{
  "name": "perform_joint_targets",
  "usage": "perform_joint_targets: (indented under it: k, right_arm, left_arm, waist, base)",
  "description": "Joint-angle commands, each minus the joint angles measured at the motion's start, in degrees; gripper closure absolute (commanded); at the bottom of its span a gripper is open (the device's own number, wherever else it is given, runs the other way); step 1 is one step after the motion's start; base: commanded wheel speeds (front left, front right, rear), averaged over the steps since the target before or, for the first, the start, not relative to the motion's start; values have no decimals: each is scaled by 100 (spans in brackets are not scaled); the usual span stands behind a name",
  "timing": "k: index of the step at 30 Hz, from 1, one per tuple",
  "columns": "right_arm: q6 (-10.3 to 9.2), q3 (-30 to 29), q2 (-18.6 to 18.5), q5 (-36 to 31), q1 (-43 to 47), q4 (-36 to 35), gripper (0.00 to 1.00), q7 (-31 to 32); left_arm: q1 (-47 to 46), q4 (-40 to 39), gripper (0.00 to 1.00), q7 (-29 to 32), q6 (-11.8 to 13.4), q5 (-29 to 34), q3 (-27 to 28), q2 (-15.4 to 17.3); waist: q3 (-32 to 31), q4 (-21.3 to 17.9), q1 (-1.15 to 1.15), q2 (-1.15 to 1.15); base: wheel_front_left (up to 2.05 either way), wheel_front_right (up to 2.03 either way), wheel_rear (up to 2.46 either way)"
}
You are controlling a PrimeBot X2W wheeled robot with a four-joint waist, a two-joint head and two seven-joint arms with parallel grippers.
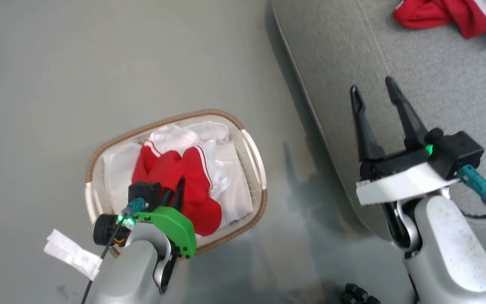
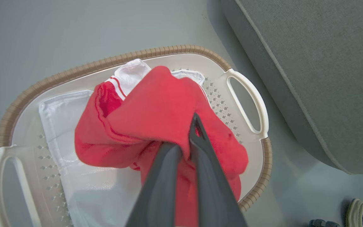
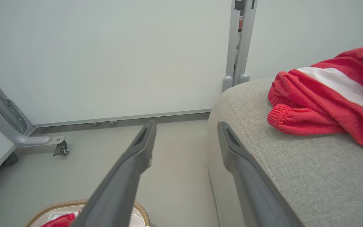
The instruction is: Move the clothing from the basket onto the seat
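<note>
The oval white basket [image 1: 163, 120] with a brown woven rim stands on the floor, left of the grey seat [image 1: 416, 76]. In the basket, red clothing [image 1: 184, 181] with white stripes lies bunched on a white lining sheet [image 1: 234, 185]. My left gripper [image 1: 174, 190] reaches down into the basket. In the left wrist view it [image 2: 184, 135] is shut on a fold of the red clothing [image 2: 159, 107], with fabric pinched between the two fingers. My right gripper [image 1: 372, 85] hangs open and empty over the seat's left edge [image 3: 295, 164].
Another red garment with a white band [image 1: 449, 14] lies on the seat at the far right. A shoe [image 2: 361, 214] shows on the floor by the seat's near corner. A white wall panel and a metal frame on a caster [image 3: 60, 148] stand beyond the floor.
</note>
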Motion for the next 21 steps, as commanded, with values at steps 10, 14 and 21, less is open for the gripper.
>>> perform_joint_targets:
  k: [10, 14, 21]
  right_arm:
    - [-6, 122, -3, -151, 679, 182, 0, -8]
    - [-6, 161, 10, -183, 851, 243, 0, -8]
    - [-6, 237, 32, -259, 1133, 328, 0, -8]
  left_arm:
    - [841, -1198, 100, -20, -176, 552, 552, -12]
    - [1015, -1615, 100, -21, -237, 709, 667, -17]
    - [1216, -2380, 100, -21, -286, 691, 737, -21]
  waist:
    - [-1428, 689, 0, 0]
    - [-1720, 769, 0, 0]
    - [-2168, 881, 0, 0]
  base:
    - [0, 0, 0]
    - [0, 0, 0]
    - [0, 0, 0]
